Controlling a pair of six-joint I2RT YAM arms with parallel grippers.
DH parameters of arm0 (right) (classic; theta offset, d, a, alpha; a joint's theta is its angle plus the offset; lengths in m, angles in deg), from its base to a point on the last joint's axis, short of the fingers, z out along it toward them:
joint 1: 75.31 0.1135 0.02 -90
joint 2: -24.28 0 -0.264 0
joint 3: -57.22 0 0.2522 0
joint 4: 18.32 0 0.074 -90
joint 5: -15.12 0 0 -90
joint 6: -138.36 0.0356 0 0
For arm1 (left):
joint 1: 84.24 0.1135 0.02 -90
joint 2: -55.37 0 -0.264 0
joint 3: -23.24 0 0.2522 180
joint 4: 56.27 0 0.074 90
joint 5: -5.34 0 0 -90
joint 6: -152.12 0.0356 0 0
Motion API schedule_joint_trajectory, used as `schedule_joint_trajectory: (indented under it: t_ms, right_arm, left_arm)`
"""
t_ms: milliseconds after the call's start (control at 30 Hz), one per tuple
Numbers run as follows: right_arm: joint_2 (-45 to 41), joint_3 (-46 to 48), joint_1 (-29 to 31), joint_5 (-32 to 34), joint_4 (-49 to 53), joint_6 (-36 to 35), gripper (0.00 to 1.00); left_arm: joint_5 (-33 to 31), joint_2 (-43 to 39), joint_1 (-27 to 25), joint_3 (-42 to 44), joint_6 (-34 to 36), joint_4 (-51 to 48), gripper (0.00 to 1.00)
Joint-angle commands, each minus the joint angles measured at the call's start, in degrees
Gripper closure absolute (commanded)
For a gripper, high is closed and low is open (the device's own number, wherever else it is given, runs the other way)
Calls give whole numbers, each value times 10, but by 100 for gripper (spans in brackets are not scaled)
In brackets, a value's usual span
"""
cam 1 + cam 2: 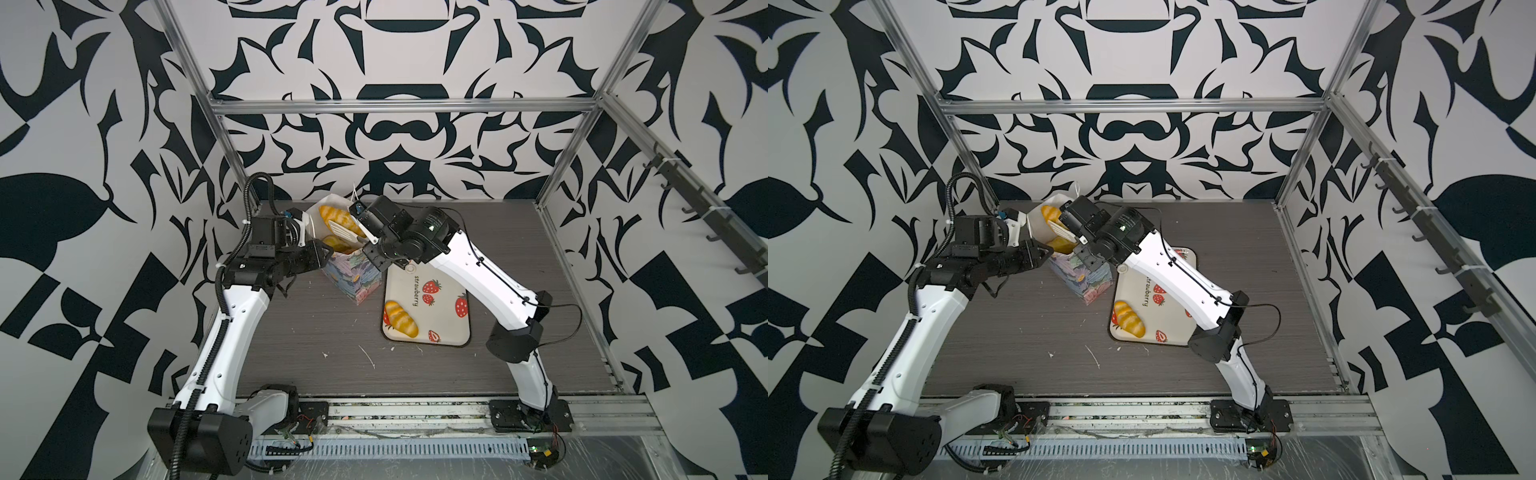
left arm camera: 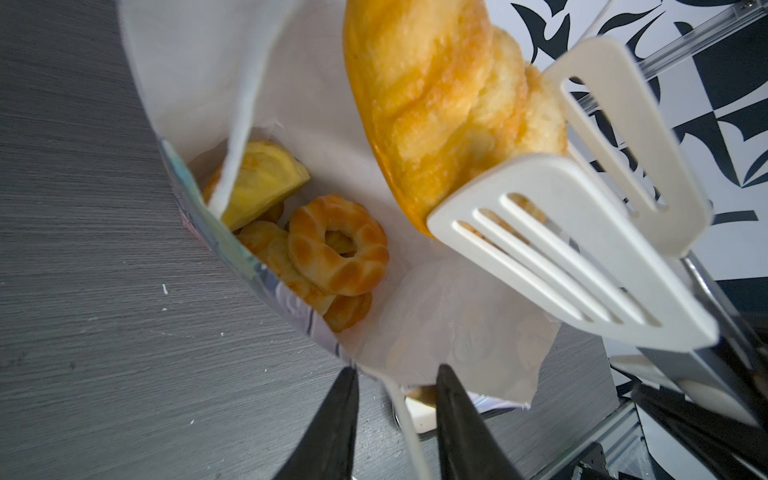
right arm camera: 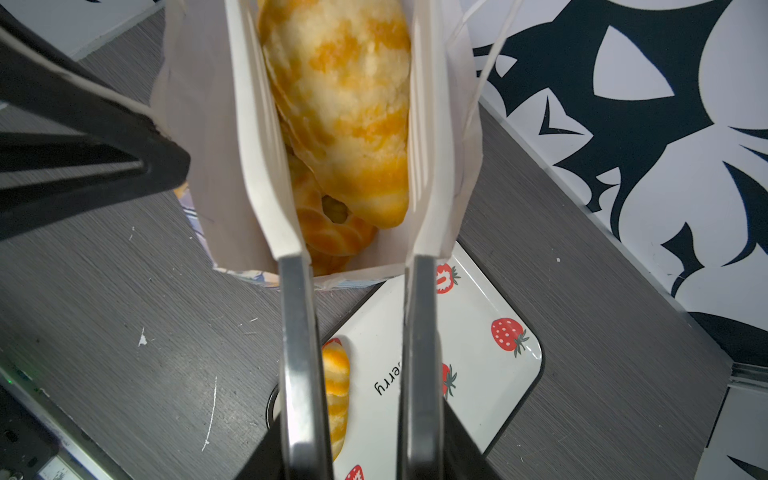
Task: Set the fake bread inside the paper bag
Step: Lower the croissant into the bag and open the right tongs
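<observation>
My left gripper (image 2: 397,374) sits at the rim of the upright pastel-printed paper bag (image 1: 353,278), jaws narrow and astride the paper wall. I read that as spreading the mouth, though I cannot tell whether it nips the paper. The right gripper (image 3: 361,455) clasps white slotted plastic tongs (image 2: 561,249), whose blades flank a glossy golden croissant-shaped fake bread (image 3: 340,104) at the bag's mouth, above a ring doughnut (image 2: 338,245) on the bottom. One streaked yellow roll (image 1: 401,318) lies on the cream strawberry-print tray (image 1: 449,332).
</observation>
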Motion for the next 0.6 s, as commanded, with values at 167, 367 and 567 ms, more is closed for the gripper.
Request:
schedule_joint_trajectory:
  t_ms: [167, 367, 567]
  right_arm:
    - [-38, -8, -1, 15, -32, 3, 50]
    - [-47, -8, -1, 19, -30, 3, 48]
    - [-49, -9, -1, 19, -27, 3, 46]
  left_arm:
    - [-12, -5, 0, -7, 4, -6, 66]
    - [-12, -5, 0, -8, 4, -6, 66]
    - [-13, -8, 0, -9, 3, -8, 66]
